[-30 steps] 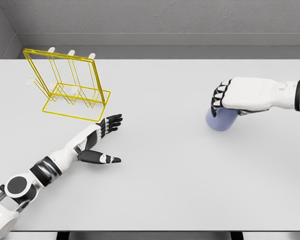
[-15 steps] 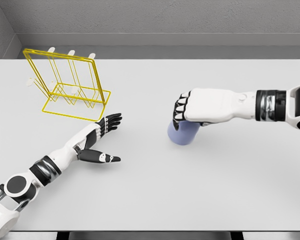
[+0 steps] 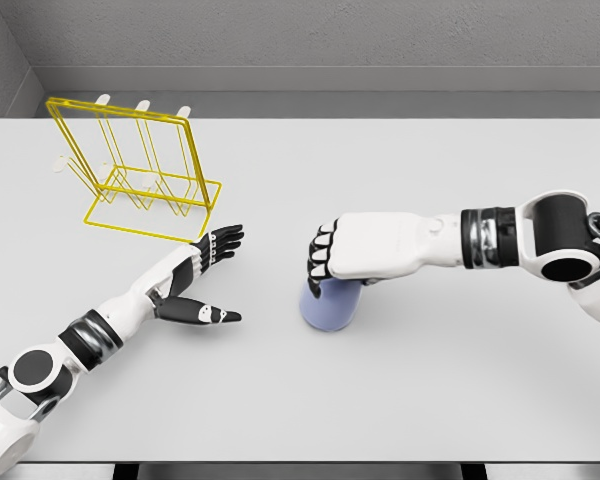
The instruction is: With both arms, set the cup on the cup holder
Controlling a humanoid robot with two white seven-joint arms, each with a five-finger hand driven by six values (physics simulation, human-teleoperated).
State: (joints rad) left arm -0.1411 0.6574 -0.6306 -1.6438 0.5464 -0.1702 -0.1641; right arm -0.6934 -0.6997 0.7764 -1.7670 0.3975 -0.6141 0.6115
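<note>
Here, fingers point(image 3: 320, 268) grip smooth cup point(image 3: 329, 306).

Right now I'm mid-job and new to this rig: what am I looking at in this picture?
This is a simulator's render from the camera on the robot's head, looking down at a white table. Two white arms reach in from the lower left and the right. The right hand grips a pale blue cup from above, near the table's middle. The left hand rests open on the table, holding nothing. Beyond it, at the far left, stands the yellow wire cup holder, with no cup on it.
</note>
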